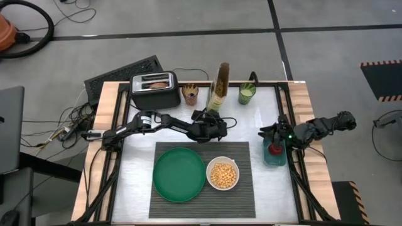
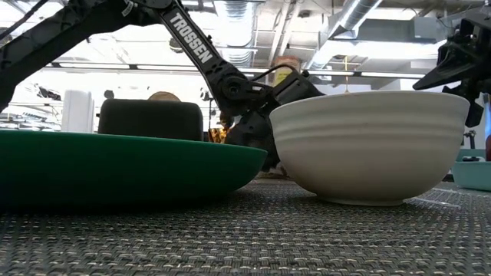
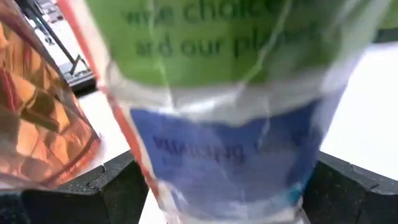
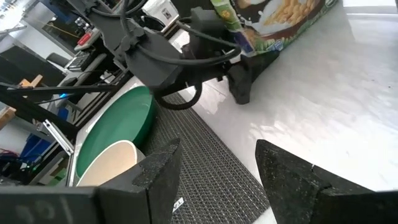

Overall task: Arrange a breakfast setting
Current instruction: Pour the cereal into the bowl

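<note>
Worktop: pale metal worktop (image 1: 257, 182) carrying the dark grey ribbed rectangular placemat (image 1: 242, 194); grey floor around.
On mat: round green plate (image 1: 179, 174), white bowl (image 1: 222, 174) of yellow cereal (image 1: 222, 175).
Left gripper (image 1: 217, 123): clenched on tall cereal box (image 1: 220, 88) behind mat.
Right gripper (image 1: 269, 133): spread, holding nothing, over teal dish (image 1: 275, 157).

I read "TROSSEN" in white capitals on the dark left robot arm (image 2: 189, 37). The green-and-blue cardboard cereal box (image 3: 230, 93) carries partial words "choice", "and our pl…"; its blue band's print is illegible.

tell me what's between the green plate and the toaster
In the high view the left gripper, at the cereal box, and its arm lie between the green plate and the toaster.
</note>
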Controlling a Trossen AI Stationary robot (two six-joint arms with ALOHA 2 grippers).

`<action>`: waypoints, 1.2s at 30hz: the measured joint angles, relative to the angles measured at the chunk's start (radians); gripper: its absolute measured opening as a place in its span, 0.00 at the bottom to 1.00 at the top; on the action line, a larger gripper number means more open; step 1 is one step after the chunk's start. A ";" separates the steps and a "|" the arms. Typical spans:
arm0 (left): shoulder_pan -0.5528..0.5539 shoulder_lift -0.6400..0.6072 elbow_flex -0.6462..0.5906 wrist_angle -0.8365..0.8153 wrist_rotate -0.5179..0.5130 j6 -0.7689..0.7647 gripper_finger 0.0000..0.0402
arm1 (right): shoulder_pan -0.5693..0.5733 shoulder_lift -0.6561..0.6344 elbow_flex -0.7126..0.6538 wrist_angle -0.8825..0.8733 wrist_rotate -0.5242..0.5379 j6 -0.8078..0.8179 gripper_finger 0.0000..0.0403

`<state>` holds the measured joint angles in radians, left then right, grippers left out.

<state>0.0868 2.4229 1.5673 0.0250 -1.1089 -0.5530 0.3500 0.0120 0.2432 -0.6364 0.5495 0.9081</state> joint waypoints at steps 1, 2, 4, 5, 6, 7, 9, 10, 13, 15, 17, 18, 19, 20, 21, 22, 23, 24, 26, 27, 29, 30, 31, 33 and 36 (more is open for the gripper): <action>0.000 -0.001 0.000 -0.011 0.025 -0.020 0.82 | 0.000 0.000 0.000 -0.002 0.000 0.000 0.58; 0.005 -0.002 0.001 -0.017 0.051 -0.045 0.82 | 0.000 0.000 0.000 -0.003 0.000 0.000 0.58; 0.010 -0.002 0.001 -0.037 0.079 -0.094 0.82 | 0.000 0.000 0.000 -0.005 0.000 0.000 0.58; 0.011 -0.002 0.001 -0.045 0.085 -0.120 0.82 | 0.000 0.000 0.000 -0.009 0.000 0.001 0.58; 0.011 -0.002 0.001 -0.051 0.091 -0.144 0.82 | 0.000 0.000 0.000 -0.013 0.000 0.003 0.58; 0.011 -0.008 0.001 -0.063 0.098 -0.161 0.82 | 0.000 0.000 0.000 -0.014 0.000 0.005 0.58; 0.010 -0.018 0.001 -0.080 0.126 -0.167 0.82 | 0.000 0.000 0.000 -0.016 0.000 0.005 0.58; 0.008 -0.025 0.002 -0.092 0.130 -0.167 0.82 | 0.000 0.000 0.000 -0.015 0.000 0.005 0.58; -0.006 -0.042 0.002 -0.138 0.140 -0.174 0.82 | 0.000 0.000 0.000 -0.015 0.000 0.003 0.58; -0.015 -0.055 0.001 -0.177 0.158 -0.173 0.82 | 0.000 0.000 0.000 -0.013 0.000 -0.015 0.58; -0.023 -0.061 0.002 -0.206 0.172 -0.183 0.82 | 0.000 0.002 0.000 0.000 0.002 -0.052 0.58; -0.027 -0.064 0.002 -0.227 0.179 -0.194 0.82 | 0.000 0.002 -0.001 0.004 0.004 -0.074 0.58; -0.031 -0.067 0.002 -0.238 0.190 -0.206 0.82 | -0.002 0.003 -0.001 0.017 0.010 -0.094 0.58; -0.036 -0.069 0.002 -0.247 0.200 -0.215 0.82 | -0.007 0.011 -0.001 0.036 0.019 -0.115 0.58; -0.040 -0.069 0.002 -0.254 0.205 -0.219 0.82 | -0.013 0.020 -0.001 0.054 0.030 -0.139 0.58; -0.044 -0.069 0.002 -0.261 0.208 -0.220 0.82 | -0.023 0.032 -0.001 0.074 0.037 -0.169 0.58; -0.047 -0.069 0.002 -0.263 0.219 -0.220 0.82 | -0.033 0.049 -0.001 0.099 0.048 -0.196 0.58; -0.049 -0.070 0.002 -0.265 0.235 -0.221 0.82 | -0.046 0.073 -0.001 0.126 0.055 -0.223 0.58; -0.057 -0.075 0.002 -0.273 0.255 -0.221 0.82 | -0.078 0.129 -0.001 0.178 0.056 -0.268 0.58; -0.063 -0.080 0.002 -0.286 0.264 -0.220 0.82 | -0.094 0.160 -0.001 0.207 0.055 -0.282 0.58; -0.075 -0.094 0.002 -0.315 0.282 -0.208 0.82 | -0.131 0.232 -0.001 0.259 0.055 -0.289 0.58; -0.080 -0.105 0.002 -0.338 0.289 -0.201 0.82 | -0.150 0.268 -0.001 0.280 0.054 -0.289 0.58; -0.083 -0.114 0.002 -0.362 0.296 -0.193 0.82 | -0.171 0.304 -0.001 0.298 0.053 -0.288 0.58; -0.088 -0.128 0.002 -0.402 0.295 -0.192 0.82 | -0.218 0.386 0.000 0.348 0.050 -0.283 0.56; -0.095 -0.138 0.002 -0.453 0.312 -0.195 0.82 | -0.295 0.508 0.000 0.444 -0.018 -0.313 0.52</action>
<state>-0.0082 2.2848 1.5688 -0.4283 -0.7966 -0.7476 0.0546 0.5203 0.2428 -0.1928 0.5320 0.5947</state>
